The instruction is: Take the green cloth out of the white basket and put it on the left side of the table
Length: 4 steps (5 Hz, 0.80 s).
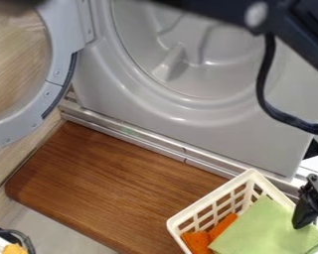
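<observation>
My black gripper hangs at the right edge of the camera view, over the right side of the white basket. Its lower end overlaps the upper right part of the green cloth; whether it touches the cloth is unclear. The cloth lies spread out in the basket, partly over an orange cloth. The basket stands at the lower right, its bottom part cut off by the view's edge.
The brown wooden table extends left of the basket. Behind it stands a grey washing machine with its round door swung out at the left. A dark cable hangs from the arm at the upper right.
</observation>
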{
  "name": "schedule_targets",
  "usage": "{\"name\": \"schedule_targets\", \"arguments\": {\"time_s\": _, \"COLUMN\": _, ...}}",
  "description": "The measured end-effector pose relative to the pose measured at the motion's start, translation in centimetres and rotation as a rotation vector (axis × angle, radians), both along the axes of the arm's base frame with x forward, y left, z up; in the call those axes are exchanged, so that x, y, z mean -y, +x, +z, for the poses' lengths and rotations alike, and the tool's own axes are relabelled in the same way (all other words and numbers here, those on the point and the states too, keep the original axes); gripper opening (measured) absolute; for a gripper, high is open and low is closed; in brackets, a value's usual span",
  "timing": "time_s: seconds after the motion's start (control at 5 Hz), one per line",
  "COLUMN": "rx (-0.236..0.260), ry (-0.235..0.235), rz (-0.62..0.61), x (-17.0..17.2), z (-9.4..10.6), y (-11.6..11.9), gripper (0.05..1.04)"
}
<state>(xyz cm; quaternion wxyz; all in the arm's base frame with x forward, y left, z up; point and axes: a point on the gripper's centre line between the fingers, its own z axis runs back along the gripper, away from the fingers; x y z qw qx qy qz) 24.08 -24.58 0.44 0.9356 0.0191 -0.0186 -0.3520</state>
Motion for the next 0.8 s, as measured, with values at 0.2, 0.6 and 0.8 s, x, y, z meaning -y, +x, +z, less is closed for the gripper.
{"name": "schedule_targets", "arguments": {"time_s": 0.2, "rx": -0.003, "ry": 0.003, "rz": 0.012, "x": 0.05, "z": -0.20, "y": 0.05, "gripper": 0.946}}
{"name": "schedule_targets", "arguments": {"time_s": 0.6, "rx": -0.028, "ry": 0.026, "rz": 0.032, "x": -0.22, "z": -0.82, "y": -0.19, "gripper": 0.434}}
{"name": "schedule_targets", "arguments": {"time_s": 0.8, "rx": -0.041, "ry": 0.042, "rz": 0.025, "x": -0.22, "z": -1.01, "y": -0.17, "gripper": 0.188}}
